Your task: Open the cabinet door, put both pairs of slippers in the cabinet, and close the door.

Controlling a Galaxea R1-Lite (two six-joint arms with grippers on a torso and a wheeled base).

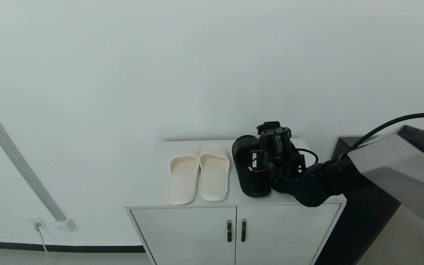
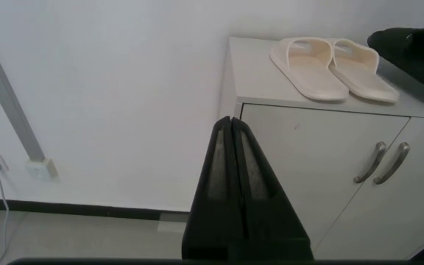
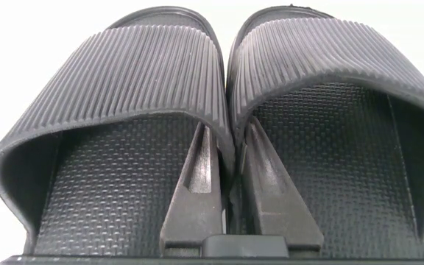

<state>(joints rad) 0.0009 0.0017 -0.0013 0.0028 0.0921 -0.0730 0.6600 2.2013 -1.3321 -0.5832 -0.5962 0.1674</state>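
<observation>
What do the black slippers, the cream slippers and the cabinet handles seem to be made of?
The black slippers look like soft matte rubber or foam: ribbed straps and a dimpled footbed seem moulded. The cream slippers are probably similar foam, smooth and matte. The cabinet handles appear metal, with bright highlights along the bars.

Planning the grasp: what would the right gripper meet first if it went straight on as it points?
The black slippers: the right gripper has one finger inside each, straddling their touching inner walls, so it would run under the straps into the toe ends. Depth there is unclear.
</observation>
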